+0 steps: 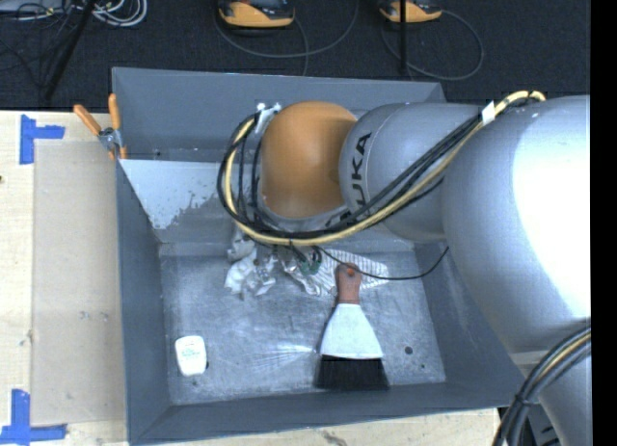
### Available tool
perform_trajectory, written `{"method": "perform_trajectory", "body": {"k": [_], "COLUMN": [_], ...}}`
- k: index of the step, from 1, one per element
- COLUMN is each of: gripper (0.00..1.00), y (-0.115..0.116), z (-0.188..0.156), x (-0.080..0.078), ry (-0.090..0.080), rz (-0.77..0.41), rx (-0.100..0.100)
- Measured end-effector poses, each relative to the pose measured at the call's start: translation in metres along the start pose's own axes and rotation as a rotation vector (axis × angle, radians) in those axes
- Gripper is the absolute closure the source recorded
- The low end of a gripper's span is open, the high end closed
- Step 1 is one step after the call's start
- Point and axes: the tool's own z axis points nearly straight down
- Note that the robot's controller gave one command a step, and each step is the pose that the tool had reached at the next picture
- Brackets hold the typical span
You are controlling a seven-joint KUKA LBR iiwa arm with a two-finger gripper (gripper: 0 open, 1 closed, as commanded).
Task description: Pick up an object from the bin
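Camera view: gripper (274, 263) beside white brush (351, 336) in bin (141, 271)

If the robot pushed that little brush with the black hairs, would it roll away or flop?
Probably neither. The brush lies flat and fans out wide, so it would likely slide, not roll. Its white body looks stiff; only the black bristles should bend. Being small, it is probably light.

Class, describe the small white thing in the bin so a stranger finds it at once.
Look at the grey bin, lower-left corner of its floor. A small white block lies there alone. The brush to its right is larger, with black bristles.
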Motion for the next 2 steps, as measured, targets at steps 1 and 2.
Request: {"method": "perform_trajectory", "body": {"k": [1,2], "gripper": [1.0,1.0], "y": [0.0,0.0], "z": [-0.006,-0.017], "x": [0.0,0.0], "ry": [-0.008,-0.008], "rz": [0.001,0.005], "rx": [0.001,0.002]}}
